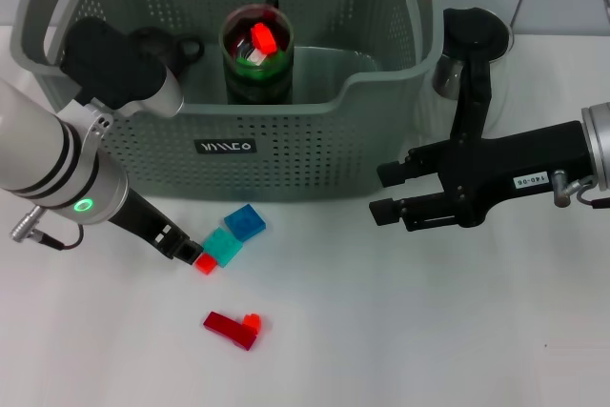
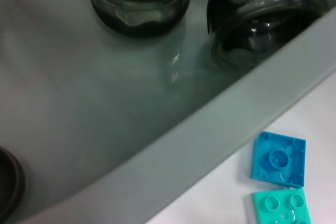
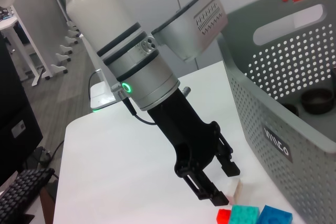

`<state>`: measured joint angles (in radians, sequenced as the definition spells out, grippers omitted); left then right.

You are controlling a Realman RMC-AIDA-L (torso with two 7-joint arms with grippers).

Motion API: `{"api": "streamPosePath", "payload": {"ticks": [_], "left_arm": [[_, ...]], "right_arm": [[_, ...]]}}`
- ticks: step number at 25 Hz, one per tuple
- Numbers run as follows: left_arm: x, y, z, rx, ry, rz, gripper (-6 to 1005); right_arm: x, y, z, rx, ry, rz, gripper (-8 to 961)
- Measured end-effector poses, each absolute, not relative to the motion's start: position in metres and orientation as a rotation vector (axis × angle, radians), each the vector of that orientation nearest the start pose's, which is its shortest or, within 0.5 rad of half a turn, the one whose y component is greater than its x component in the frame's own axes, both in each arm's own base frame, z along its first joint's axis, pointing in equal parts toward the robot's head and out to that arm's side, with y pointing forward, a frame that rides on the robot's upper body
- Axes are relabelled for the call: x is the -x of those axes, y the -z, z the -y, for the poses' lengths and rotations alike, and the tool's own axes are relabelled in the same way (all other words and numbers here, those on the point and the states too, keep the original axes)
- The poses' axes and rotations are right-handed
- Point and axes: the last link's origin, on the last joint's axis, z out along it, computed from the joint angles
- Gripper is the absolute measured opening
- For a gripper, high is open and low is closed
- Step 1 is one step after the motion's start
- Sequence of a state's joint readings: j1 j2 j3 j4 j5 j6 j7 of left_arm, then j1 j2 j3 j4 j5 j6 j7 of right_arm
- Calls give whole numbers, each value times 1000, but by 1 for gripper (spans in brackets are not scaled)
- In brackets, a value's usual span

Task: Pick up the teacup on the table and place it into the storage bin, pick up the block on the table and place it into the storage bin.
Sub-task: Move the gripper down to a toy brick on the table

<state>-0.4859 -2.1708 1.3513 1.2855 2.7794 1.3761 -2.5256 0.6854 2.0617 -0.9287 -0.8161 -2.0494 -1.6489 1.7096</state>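
The grey storage bin [image 1: 286, 140] stands at the back of the table. Inside it a dark green glass teacup [image 1: 255, 59] holds red and green pieces. A clear glass cup [image 1: 446, 73] stands outside the bin's right wall, partly hidden by my right arm. In front of the bin lie a blue block [image 1: 246, 222], a teal block [image 1: 226, 247] and a small red block [image 1: 205, 262]. My left gripper [image 1: 186, 253] is low over the table, open, its tips just left of the small red block [image 3: 224, 216]. My right gripper [image 1: 386, 193] hovers open and empty to the right.
A dark red block with a bright red piece [image 1: 232, 328] lies nearer the front. A black cup [image 1: 164, 45] sits in the bin's left part. Two glass cups [image 2: 139, 3] show on the bin floor, behind the bin's rim [image 2: 210, 135].
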Motion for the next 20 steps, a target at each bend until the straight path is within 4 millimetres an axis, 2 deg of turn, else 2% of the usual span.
{"api": "streamPosePath", "payload": {"ticks": [20], "left_arm": [[235, 24, -351, 2414, -546, 977, 585]], "right_arm": [[-187, 4, -354, 3046, -478, -590, 609]]}}
